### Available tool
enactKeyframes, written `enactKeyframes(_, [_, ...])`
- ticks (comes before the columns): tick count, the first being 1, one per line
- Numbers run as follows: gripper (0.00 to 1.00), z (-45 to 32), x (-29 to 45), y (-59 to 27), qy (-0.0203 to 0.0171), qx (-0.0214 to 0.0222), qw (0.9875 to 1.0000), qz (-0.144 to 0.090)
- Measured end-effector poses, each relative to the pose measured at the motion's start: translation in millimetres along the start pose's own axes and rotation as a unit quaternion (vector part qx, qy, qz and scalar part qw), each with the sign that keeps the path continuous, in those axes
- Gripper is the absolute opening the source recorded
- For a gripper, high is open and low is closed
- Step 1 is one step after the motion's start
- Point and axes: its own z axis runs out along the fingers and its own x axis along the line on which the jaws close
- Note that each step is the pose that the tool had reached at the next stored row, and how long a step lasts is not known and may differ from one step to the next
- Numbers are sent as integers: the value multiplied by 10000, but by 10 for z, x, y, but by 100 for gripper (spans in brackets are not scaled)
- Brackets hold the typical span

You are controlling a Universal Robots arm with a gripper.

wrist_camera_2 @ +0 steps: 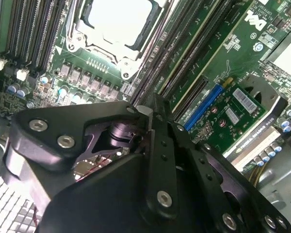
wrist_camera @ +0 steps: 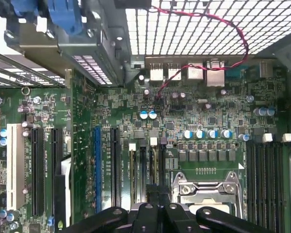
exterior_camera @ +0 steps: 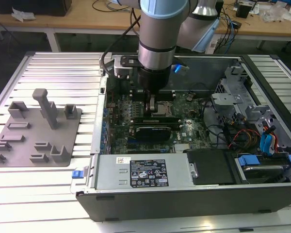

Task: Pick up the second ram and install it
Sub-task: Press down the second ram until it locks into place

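My end effector (exterior_camera: 153,103) hangs inside the open computer case (exterior_camera: 184,194), just over the motherboard (wrist_camera: 203,111) beside the CPU socket (wrist_camera_2: 117,19). Its fingers (wrist_camera_2: 157,145) look pressed together, perhaps gripping the second ram (wrist_camera_2: 144,112), mostly hidden edge-on between them above the memory slots (wrist_camera: 145,165).

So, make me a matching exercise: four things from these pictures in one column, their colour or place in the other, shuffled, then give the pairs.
Things:
1. gripper
2. parts tray
3. long slot beside the black slots
4. processor

Descriptions:
A. grey, on the table at the exterior view's left, outside the computer case
B. blue
C. silver, in its socket frame on the motherboard
D. down inside the case, over the memory slots

Pairs: 1-D, 2-A, 3-B, 4-C
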Motion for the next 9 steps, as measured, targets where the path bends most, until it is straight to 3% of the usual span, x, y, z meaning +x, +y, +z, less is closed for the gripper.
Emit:
enactKeyframes(6, [8,86,-4,-2,2,-2,10000,-2])
enactKeyframes(9, [8,95,-4,-3,1,0,10000,-2])
